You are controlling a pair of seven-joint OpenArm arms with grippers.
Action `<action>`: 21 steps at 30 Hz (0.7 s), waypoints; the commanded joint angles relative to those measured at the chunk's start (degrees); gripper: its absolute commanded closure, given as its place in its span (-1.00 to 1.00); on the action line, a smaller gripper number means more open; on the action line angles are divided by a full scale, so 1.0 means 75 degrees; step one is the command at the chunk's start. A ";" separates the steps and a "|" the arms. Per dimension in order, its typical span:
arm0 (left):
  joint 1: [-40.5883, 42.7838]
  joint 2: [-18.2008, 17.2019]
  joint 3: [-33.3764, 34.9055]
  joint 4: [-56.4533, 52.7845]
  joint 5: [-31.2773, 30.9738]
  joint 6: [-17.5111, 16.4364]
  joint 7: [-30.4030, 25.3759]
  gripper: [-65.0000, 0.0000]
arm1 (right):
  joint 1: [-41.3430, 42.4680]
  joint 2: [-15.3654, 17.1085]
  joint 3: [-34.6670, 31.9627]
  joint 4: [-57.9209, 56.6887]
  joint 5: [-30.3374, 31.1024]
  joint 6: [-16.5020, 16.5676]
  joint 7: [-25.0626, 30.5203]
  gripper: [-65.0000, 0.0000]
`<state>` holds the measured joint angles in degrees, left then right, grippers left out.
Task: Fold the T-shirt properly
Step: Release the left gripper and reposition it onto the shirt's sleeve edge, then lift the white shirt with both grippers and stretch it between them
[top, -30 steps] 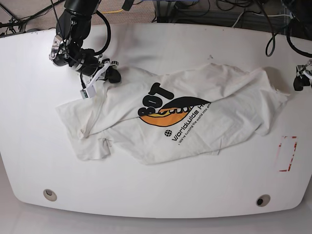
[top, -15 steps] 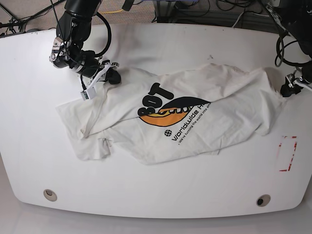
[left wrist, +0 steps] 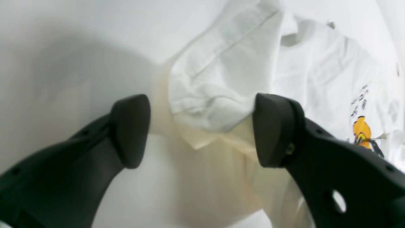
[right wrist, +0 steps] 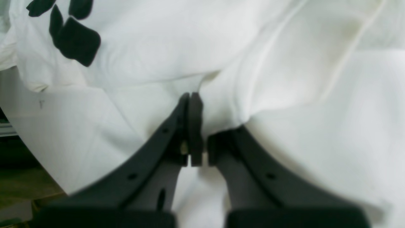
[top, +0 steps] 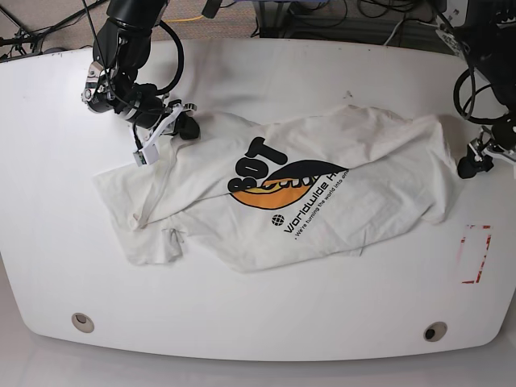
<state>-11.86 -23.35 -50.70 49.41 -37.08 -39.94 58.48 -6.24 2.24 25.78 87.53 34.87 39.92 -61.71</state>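
Cloth lay across the middle of the white table (top: 258,314): one T-shirt (top: 322,201), cream-white, short-sleeved and crumpled, spread slantwise from the table's left part to near its right edge in the base view. We saw it rumpled into long diagonal folds, so only part of the print showed: the bold black letters "BOT", an orange-yellow round graphic under them, a small dark globe mark, and a line of small black text beginning "Worldwide". One sleeve lay flat at the lower left corner of the shirt, and the far right end was bunched into a rounded hem.

We counted one shirt, one table and two grippers. We also counted two round holes in the table near its front edge and one red-outlined rectangle (top: 475,254) marked on its right part, apart from the cloth.

We found the right gripper (right wrist: 191,104) clenched tight, its dark jaws pressed together with a pinch of the shirt's fabric drawn up between them at the shirt's upper left edge in the base view. Black lettering showed on the cloth just beyond it.

We found the left gripper (left wrist: 202,129) spread wide and holding nothing, its two dark fingertips (left wrist: 131,129) standing apart above the table with the bunched right end of the shirt lying between and just beyond them. In the base view it sat just beside that end of the shirt.
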 commanded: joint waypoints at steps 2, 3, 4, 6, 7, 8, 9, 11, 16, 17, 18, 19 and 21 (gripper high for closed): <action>-0.0148 -0.0057 0.0319 -0.0006 0.0085 -0.0008 0.0097 -0.28 | 0.0076 0.0035 0.0015 0.0092 0.0103 0.0010 0.0064 1.00; -0.0148 -0.0057 0.0365 0.0006 0.0085 -0.0008 0.0062 -0.18 | 0.0076 0.0035 0.0026 0.0092 0.0103 0.0010 0.0064 1.00; -0.0148 -0.0057 0.0436 0.0006 0.0085 -0.0008 -0.0020 -0.07 | 0.0076 0.0035 0.0026 0.0092 0.0103 0.0010 0.0064 1.00; -0.0148 -0.0045 0.0635 0.0006 0.0085 -0.0008 -0.0254 0.21 | 0.0076 0.0035 0.0026 0.0092 0.0092 0.0010 0.0064 1.00; -0.0136 -0.0045 0.0729 0.0006 0.0085 -0.0008 -0.0395 0.36 | 0.0076 0.0035 0.0026 0.0092 0.0103 0.0010 0.0064 1.00; -0.0113 -0.0045 0.0787 0.0006 0.0085 0.0010 -0.0500 0.47 | 0.0076 0.0035 0.0026 0.0092 0.0103 0.0010 0.0064 1.00; -0.0101 -0.0045 0.0846 0.0006 0.0085 0.0116 -0.0629 0.63 | 0.0076 0.0035 0.0026 0.0092 0.0103 0.0010 0.0064 1.00; -0.0101 -0.0045 0.0870 0.0029 0.0085 0.0291 -0.0688 0.78 | 0.0076 0.0035 0.0038 0.0092 0.0103 0.0010 0.0064 1.00; -0.0078 -0.0104 0.0870 0.0076 0.0074 0.0397 -0.0688 0.86 | 0.0041 0.0059 0.0038 0.0116 0.0103 0.0010 0.0064 1.00; -0.0078 -0.0162 0.0870 0.0088 0.0074 0.0397 -0.0688 0.86 | 0.0017 0.0071 0.0038 0.0139 0.0115 0.0010 0.0064 1.00; -0.0078 -0.0291 0.0881 0.0158 0.0074 0.0397 -0.0688 0.87 | 0.0006 0.0071 0.0050 0.0151 0.0115 0.0010 0.0064 1.00; -0.0054 -0.0373 0.0881 0.0264 0.0074 0.0397 -0.0688 0.87 | -0.0018 0.0082 0.0062 0.0221 0.0139 0.0010 0.0064 1.00; 0.0122 -0.0479 0.0881 0.0674 0.0074 0.0397 -0.0688 0.87 | -0.0194 0.0117 0.0273 0.0386 0.0303 0.0010 0.0064 1.00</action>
<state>-10.63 -24.01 -43.75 50.63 -35.24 -36.88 54.48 -7.27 2.24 26.24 88.18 35.29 39.94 -61.73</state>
